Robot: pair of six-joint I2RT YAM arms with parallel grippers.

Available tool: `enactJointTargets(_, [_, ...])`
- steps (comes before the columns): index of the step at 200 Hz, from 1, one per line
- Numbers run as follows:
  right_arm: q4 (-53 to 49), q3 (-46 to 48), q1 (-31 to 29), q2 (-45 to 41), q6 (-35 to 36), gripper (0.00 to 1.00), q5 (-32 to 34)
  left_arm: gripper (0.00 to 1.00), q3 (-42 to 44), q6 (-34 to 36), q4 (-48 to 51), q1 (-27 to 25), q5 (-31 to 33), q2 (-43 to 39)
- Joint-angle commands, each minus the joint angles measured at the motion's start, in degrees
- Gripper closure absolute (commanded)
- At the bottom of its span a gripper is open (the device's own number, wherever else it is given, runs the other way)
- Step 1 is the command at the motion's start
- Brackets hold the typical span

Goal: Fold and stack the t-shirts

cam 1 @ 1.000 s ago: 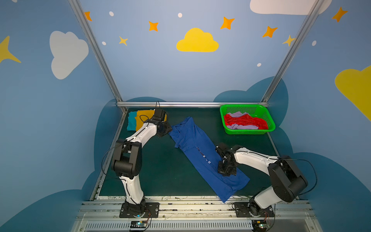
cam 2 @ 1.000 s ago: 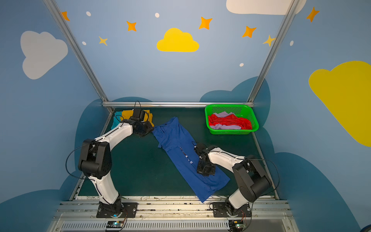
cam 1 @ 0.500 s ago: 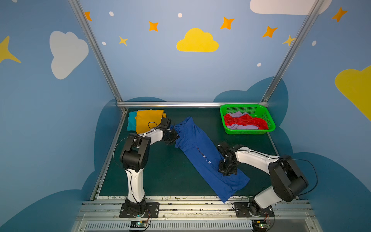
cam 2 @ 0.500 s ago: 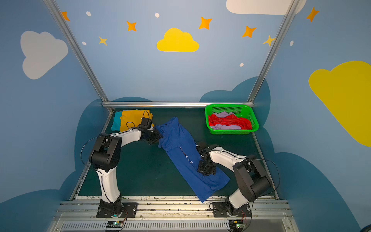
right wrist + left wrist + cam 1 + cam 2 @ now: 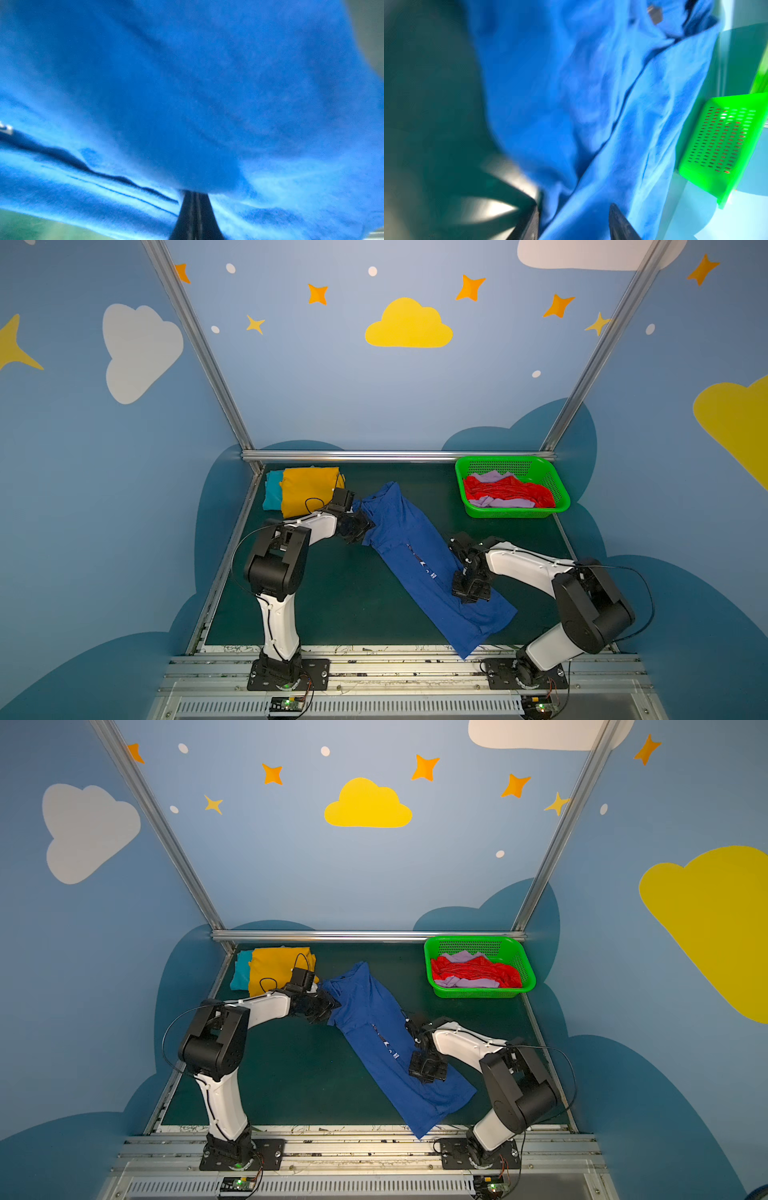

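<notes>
The blue t-shirt (image 5: 399, 531) lies flat mid-table (image 5: 332, 597), and its long axis runs diagonally. The narrower end points far-left, toward the folded yellow t-shirt (image 5: 307, 493) on the teal t-shirt (image 5: 271, 493). The wide hem lies near-right, by my right arm's base.

Only the top views show the shirt's full length, all its white lettering (image 5: 423, 568), and the red t-shirt (image 5: 507, 491) and lilac t-shirt (image 5: 492, 477) heaped in the green basket (image 5: 559, 502). My left wrist view catches just the basket's mesh wall.

My left gripper (image 5: 356, 526) sits at the shirt's far-left end with its jaws apart and blue cloth between the fingers (image 5: 620, 226); I see no firm grip. My right gripper (image 5: 471, 596) is closed tight, its tips on the shirt's right edge. Whether it has pinched any cloth, I cannot tell.
</notes>
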State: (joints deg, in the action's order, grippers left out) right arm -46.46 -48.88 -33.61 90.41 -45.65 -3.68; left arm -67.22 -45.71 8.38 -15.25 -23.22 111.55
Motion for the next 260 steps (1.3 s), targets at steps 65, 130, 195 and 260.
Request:
enactJointTargets(65, [-0.17, -0.78, 0.47, 1.35, 1.52, 1.00, 0.87, 0.68, 5.66, 0.71, 8.68, -1.89, 3.08, -0.81])
enactJointTargets(130, [-0.04, 0.56, 1.25, 0.20, 1.40, 1.00, 1.05, 0.96, -6.15, 5.19, 16.76, 0.88, 7.95, -0.30])
enactJointTargets(195, [0.23, 0.05, 1.52, 1.43, 1.62, 1.00, 0.60, 0.96, -16.03, 7.90, 19.28, 2.95, 12.80, -0.98])
enactJointTargets(260, [0.37, -0.43, 1.70, 2.75, 2.05, 1.00, 0.56, 0.96, -25.48, 9.23, 16.93, 3.20, 13.17, 10.63])
